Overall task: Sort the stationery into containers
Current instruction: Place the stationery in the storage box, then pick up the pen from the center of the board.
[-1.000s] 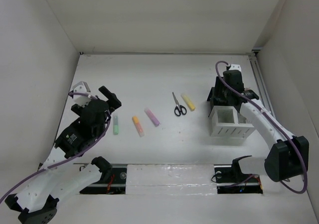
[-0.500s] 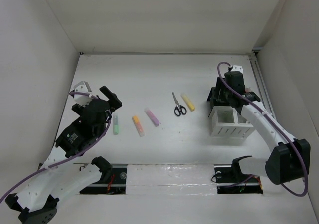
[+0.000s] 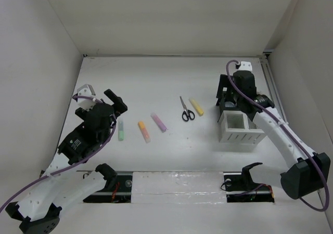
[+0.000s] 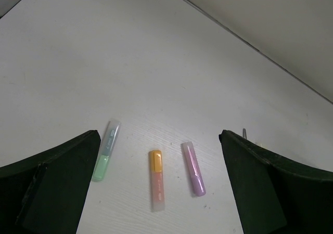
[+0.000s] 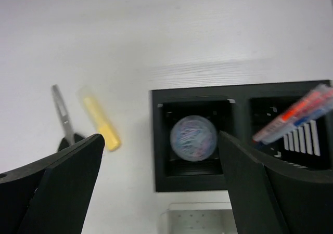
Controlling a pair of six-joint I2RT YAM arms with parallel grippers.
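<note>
Right claw [image 5: 160, 136] spread wide, empty, above the organizer [image 5: 156, 140]; round tub [image 5: 193, 138] in a black compartment, apparently resting on its floor, beside the pens [image 5: 294, 117]. Lift straight up, clear of the walls, before reaching for the yellow marker [image 5: 101, 122]. Left claw [image 4: 158, 135] wide, empty, high above the table, off to the left of the orange marker [image 4: 156, 179].

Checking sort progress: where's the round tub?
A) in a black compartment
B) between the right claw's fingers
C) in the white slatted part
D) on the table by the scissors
A: the right wrist view shows the tub sitting down inside a black compartment, walled in on all sides.
</note>
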